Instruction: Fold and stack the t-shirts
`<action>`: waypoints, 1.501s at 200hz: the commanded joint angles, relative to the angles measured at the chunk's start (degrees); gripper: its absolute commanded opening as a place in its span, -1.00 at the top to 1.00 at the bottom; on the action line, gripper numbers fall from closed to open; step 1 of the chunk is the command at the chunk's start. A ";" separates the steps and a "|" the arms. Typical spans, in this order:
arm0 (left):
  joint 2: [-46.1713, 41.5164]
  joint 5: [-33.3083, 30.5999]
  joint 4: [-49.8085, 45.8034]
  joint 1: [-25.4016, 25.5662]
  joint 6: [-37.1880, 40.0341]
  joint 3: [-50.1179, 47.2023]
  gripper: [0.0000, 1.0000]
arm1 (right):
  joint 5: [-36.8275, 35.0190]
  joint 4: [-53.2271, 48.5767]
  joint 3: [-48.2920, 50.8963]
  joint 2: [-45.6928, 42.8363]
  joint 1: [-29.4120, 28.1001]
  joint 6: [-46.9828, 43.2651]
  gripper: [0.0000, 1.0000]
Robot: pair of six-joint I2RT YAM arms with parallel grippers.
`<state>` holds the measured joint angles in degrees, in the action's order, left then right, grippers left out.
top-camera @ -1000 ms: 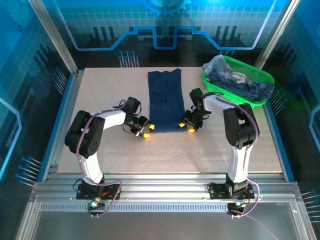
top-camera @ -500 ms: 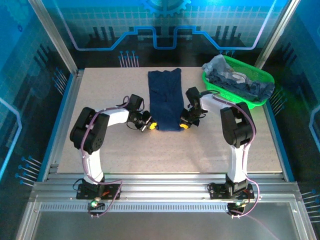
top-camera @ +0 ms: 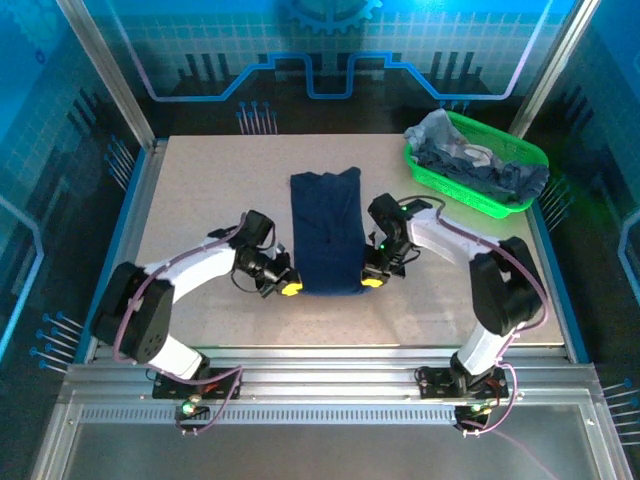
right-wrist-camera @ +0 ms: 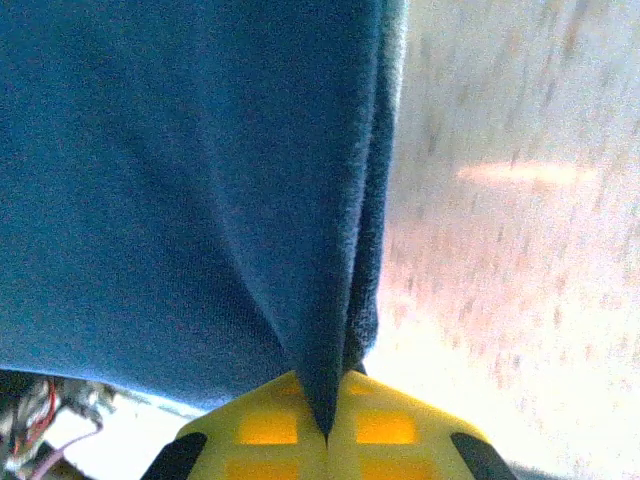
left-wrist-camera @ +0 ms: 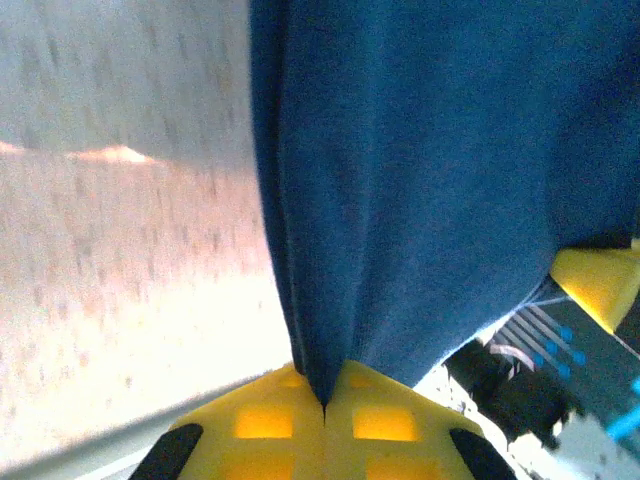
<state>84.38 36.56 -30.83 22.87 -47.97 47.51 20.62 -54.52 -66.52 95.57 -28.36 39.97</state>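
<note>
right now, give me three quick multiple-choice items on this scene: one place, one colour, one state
1. Where on the table is the green basket? A near left corner B far right corner C centre
2. What colour is the t-shirt between the arms? A dark navy B red C white
3. The left gripper and right gripper are: A open over the basket B shut on the t-shirt's near edge C holding a cup
Answers: 1 B, it sits at the far right edge; 2 A, the cloth reads dark blue; 3 B, wrist views show yellow fingertips pinching cloth.
</note>
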 commanded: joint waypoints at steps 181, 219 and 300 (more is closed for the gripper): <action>-1.49 5.84 20.69 -6.70 -23.25 7.89 1.00 | 11.03 -10.77 -31.32 10.46 9.94 6.75 1.00; 2.84 4.64 17.54 -9.19 -21.17 11.71 1.00 | 10.84 -12.03 -43.22 20.56 11.24 7.40 1.00; 21.09 0.36 10.50 -15.86 -15.70 25.55 1.00 | 13.01 -14.82 -77.11 51.04 11.44 10.23 1.00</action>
<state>101.78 39.33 -15.55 8.78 -66.89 69.28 31.81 -67.09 -134.76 138.26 -17.54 48.29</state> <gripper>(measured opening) 0.051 0.060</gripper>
